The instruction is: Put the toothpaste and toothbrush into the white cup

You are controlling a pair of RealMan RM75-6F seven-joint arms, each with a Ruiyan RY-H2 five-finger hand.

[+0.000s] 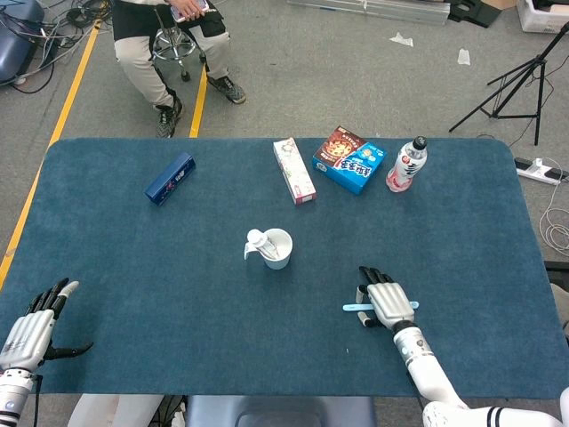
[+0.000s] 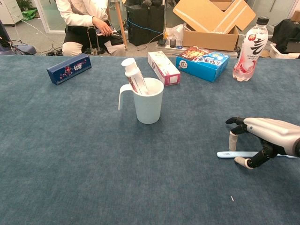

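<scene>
Already the toothpaste (image 2: 132,75) stands in the white cup (image 2: 148,101); the toothbrush (image 2: 227,153) step is in hand. It lies flat under the right hand (image 2: 265,135), whose fingers (image 2: 233,139) arch loosely over it, not yet closed. Next they must pinch, lift, and carry it far left to the cup.

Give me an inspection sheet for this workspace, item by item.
Surface: blue cloth table, small white speck near front edge.
Job's things: toothpaste stands in white cup; toothbrush lies flat on the table.
Clutter: dark blue box, long white box, blue snack box, drink bottle.
Hands: right hand arched over the toothbrush; left hand empty, fingers apart.
Cables: on the floor, far left and right.
Surroundings: seated person, tripod, cardboard boxes.
</scene>
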